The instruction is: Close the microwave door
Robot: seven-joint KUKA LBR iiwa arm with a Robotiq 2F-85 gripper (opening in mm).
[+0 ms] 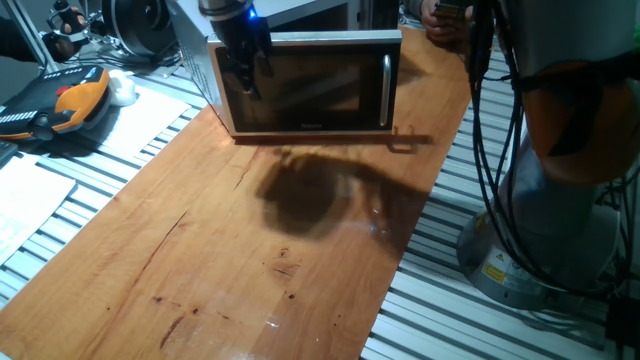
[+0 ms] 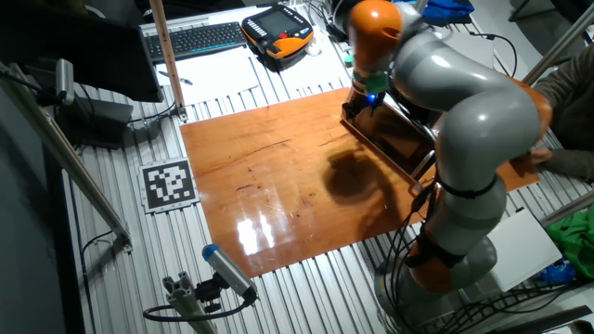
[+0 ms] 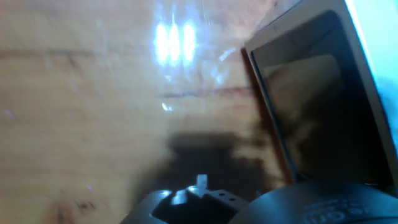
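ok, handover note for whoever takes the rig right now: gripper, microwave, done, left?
Gripper: right in front of the microwave door, over the end of the glass opposite the handle; jaws partly open and closing, contact can't be read from any view.
Microwave: at the far end of the wooden table, door facing down the board.
Done: door looks flush with the front, effectively shut.
Left: confirm it is latched, then back the arm off.
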